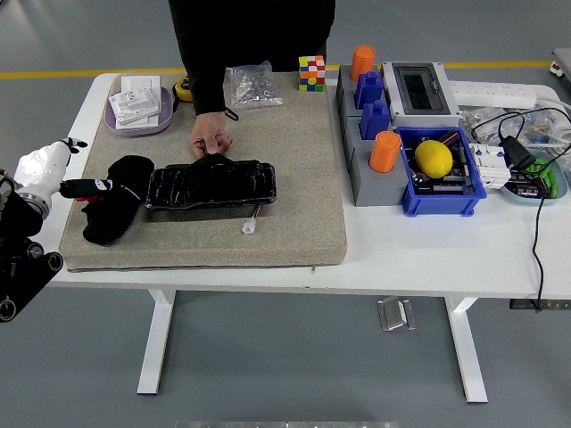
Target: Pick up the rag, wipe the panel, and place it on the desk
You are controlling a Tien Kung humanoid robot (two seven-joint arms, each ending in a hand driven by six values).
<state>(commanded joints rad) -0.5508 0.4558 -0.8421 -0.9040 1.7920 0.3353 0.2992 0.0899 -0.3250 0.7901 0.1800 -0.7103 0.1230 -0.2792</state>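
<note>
The black rag (118, 209) lies on the beige mat (294, 178) at its left end, touching the left end of the black panel (211, 185). My left hand (87, 188) comes in from the left edge, its white wrist over the table's left rim. Its dark fingers (76, 188) reach right and close on the rag's left part. A person stands at the far side, and one hand (211, 143) pinches the panel's far edge. A small white connector (250, 226) on a wire lies in front of the panel. My right hand does not show.
A purple dish with white parts (138, 105) and a bag of screws (252, 86) sit at the back left. A colour cube (311, 72), grey and blue blocks with orange cylinders (373, 125), a blue bin with a yellow ball (434, 159) and cables (526, 152) stand to the right.
</note>
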